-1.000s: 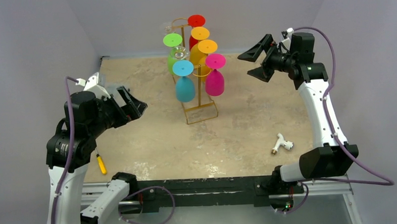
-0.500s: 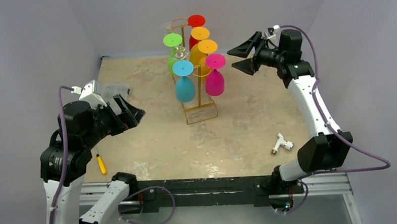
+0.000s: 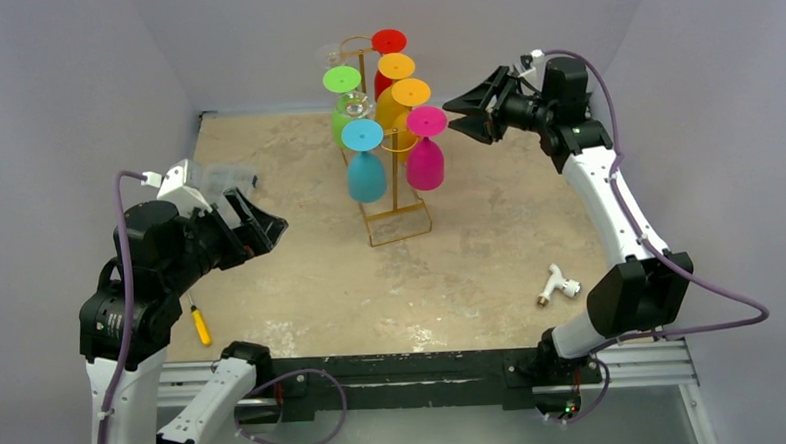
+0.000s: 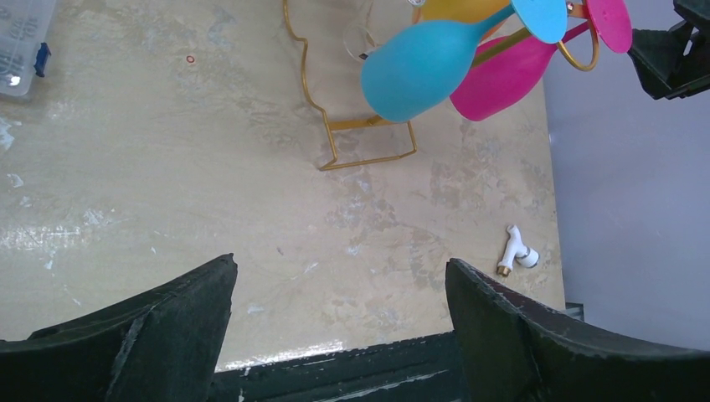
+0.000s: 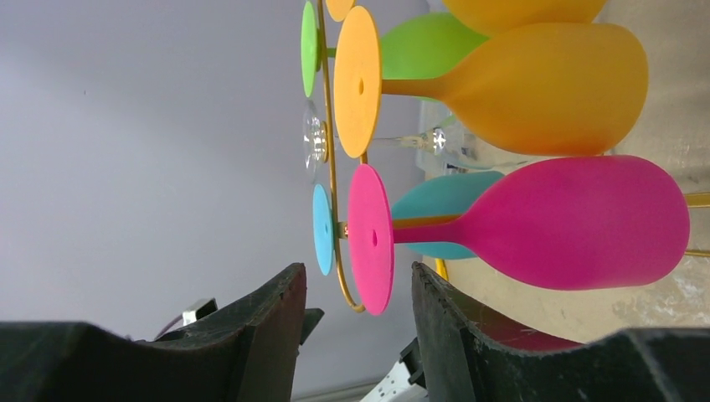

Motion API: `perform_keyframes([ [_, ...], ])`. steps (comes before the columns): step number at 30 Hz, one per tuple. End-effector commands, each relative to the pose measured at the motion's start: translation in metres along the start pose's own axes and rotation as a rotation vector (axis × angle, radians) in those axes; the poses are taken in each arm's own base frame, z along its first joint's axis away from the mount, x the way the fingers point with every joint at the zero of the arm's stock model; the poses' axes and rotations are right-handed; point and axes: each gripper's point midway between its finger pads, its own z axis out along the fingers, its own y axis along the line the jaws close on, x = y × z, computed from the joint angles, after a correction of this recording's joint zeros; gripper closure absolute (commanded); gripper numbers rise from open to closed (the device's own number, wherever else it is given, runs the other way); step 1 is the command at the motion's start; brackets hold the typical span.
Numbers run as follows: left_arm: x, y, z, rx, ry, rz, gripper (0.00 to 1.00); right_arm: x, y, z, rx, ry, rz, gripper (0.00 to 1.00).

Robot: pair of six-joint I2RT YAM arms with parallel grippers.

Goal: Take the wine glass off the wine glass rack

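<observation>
On the big tan table [image 3: 490, 238] stands the tall gold wire wine glass rack [image 3: 396, 197], where the pink wine glass [image 3: 425, 163] hangs upside down, stem straight up, just left of the half-open, empty right gripper [image 3: 449, 117], while the wide-open left gripper [image 4: 339, 266] is far off

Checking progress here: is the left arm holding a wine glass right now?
No, the left gripper is empty, its jaws standing wide apart with nothing between them.

Wine glass rack [image 3: 399, 224] on table [image 3: 301, 276], toward 12 o'clock, wine glasses [image 3: 366, 175] hung on it. From rack: right gripper [image 3: 452, 117] at 2 o'clock, left gripper [image 3: 269, 213] at 9, fitting [image 3: 557, 286] at 4, screwdriver [image 3: 201, 324] at 8.
</observation>
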Motion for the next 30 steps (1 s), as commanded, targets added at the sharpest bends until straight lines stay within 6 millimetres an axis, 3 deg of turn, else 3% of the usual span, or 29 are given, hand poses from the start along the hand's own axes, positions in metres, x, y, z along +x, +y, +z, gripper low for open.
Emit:
perform_keyframes([
  [1, -0.007, -0.005, -0.007, 0.019, -0.03, 0.031, 0.08, 0.0, 0.013, 0.001, -0.04, 0.012, -0.03, 0.53],
  [15, -0.019, -0.005, -0.016, 0.003, -0.07, 0.068, 0.09, 0.007, 0.016, 0.01, -0.042, 0.042, -0.033, 0.69],
  [30, -0.016, -0.002, -0.019, -0.005, -0.077, 0.053, 0.09, 0.011, 0.015, 0.01, -0.037, 0.062, -0.035, 0.82],
])
